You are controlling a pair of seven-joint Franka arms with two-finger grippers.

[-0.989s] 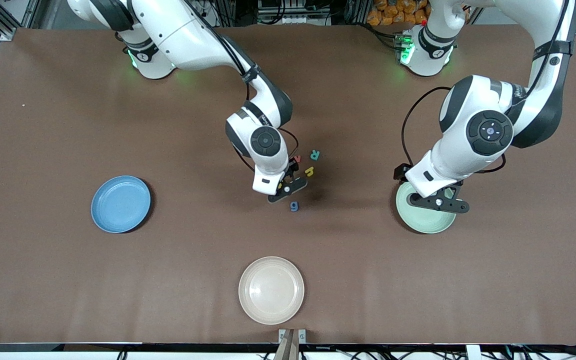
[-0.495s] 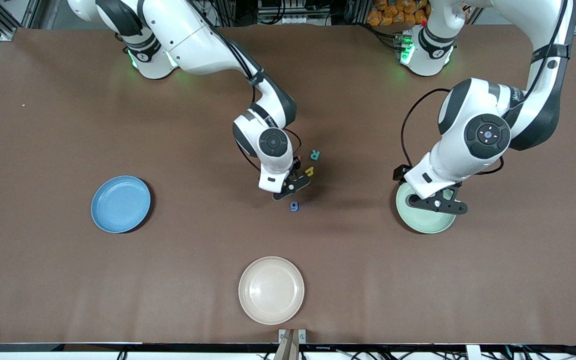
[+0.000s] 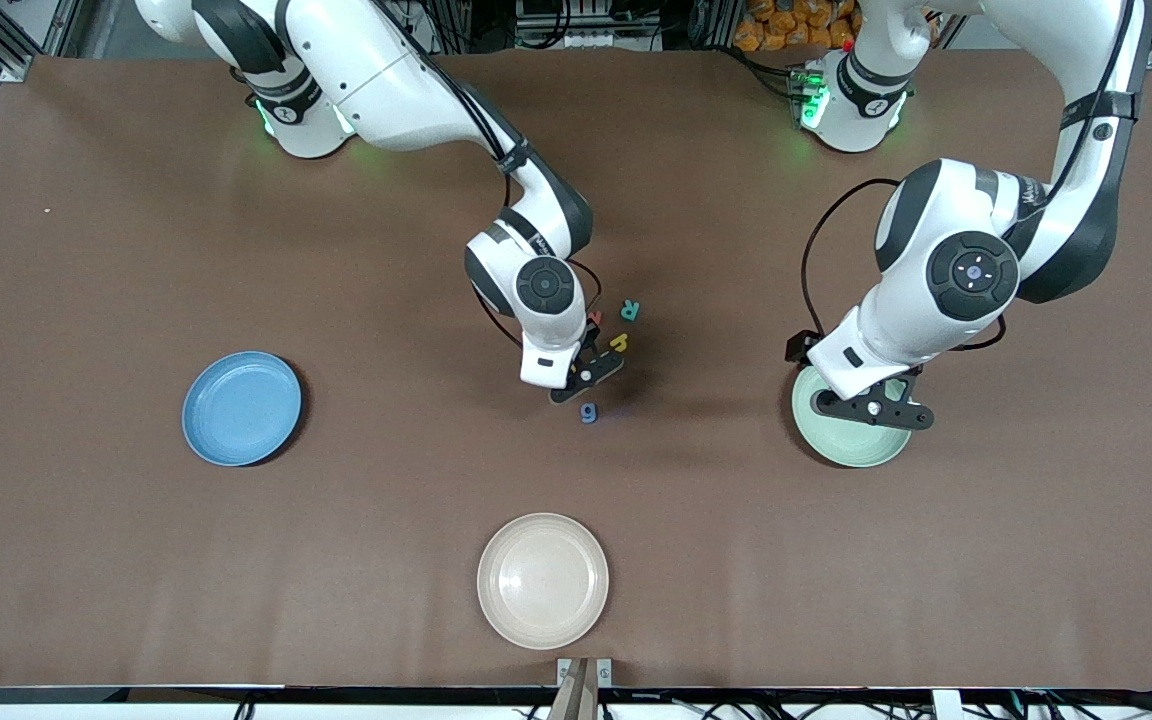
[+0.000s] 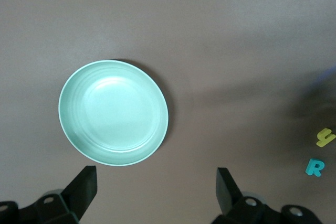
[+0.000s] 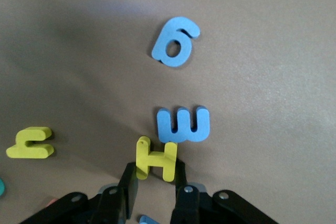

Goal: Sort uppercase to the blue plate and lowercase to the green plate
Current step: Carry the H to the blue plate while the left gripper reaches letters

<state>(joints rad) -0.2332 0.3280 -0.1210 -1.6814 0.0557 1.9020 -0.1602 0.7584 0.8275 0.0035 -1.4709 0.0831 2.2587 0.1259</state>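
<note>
My right gripper is low over the letter cluster in the middle of the table, its fingers shut on the legs of the yellow H. The blue W lies against the H, and the blue g lies nearer the front camera. The yellow h, teal R and a red letter lie beside the gripper. My left gripper hangs open over the green plate, which has nothing in it. The blue plate sits toward the right arm's end.
A cream plate sits near the table's front edge, nearer the front camera than the letters. The left wrist view also shows the yellow h and teal R off to one side of the green plate.
My right gripper shifted slightly toward the left arm's end, came down and closed its fingers on the yellow H. The left arm has hardly moved.
</note>
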